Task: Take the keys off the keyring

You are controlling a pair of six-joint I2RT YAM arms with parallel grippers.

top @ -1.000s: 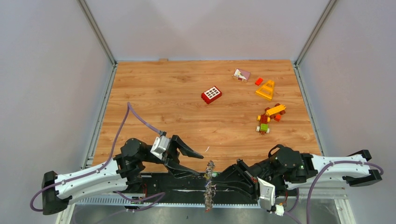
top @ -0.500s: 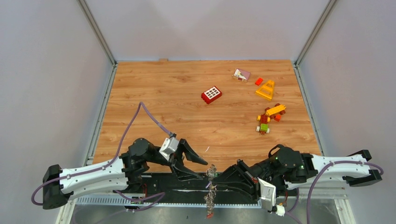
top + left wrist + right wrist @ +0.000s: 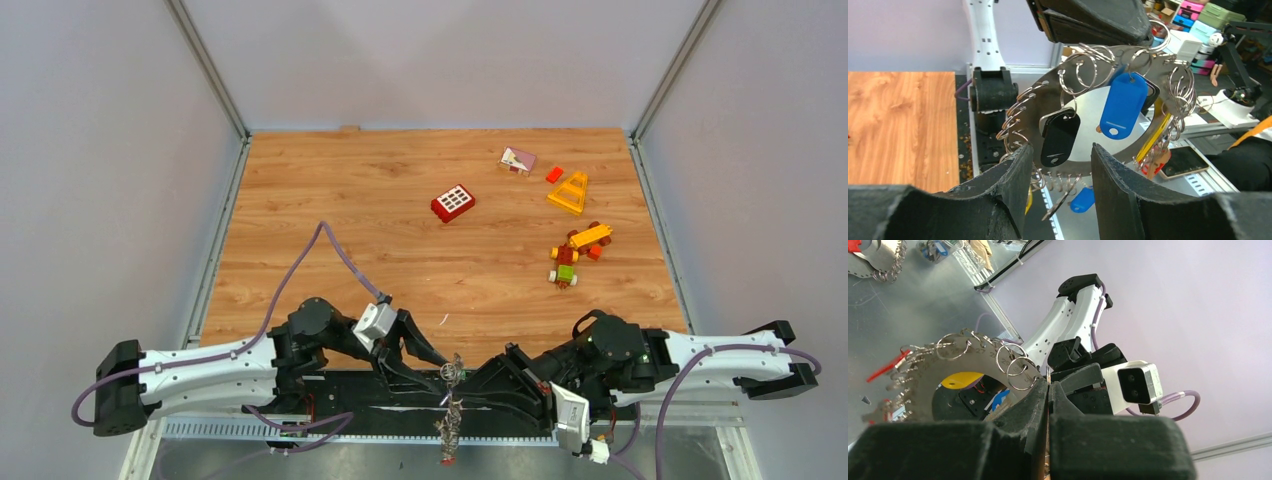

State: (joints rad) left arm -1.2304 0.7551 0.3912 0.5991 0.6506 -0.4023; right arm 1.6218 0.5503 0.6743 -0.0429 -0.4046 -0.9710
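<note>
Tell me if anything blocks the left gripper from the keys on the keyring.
Nothing visible does. In the left wrist view the left gripper's open fingers frame the black key tag hanging on the keyring, with no object in the gap. The right gripper clamps the ring's top edge, clear of that path.

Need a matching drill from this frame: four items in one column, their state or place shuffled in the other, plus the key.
Column one:
1. left gripper
2. right gripper
3. red brick
4. blue tag

Column two:
A. lying on the table
B. open
C. hanging from the keyring
D. shut on the keyring

Pairs: 1-B, 2-D, 3-A, 4-C
</note>
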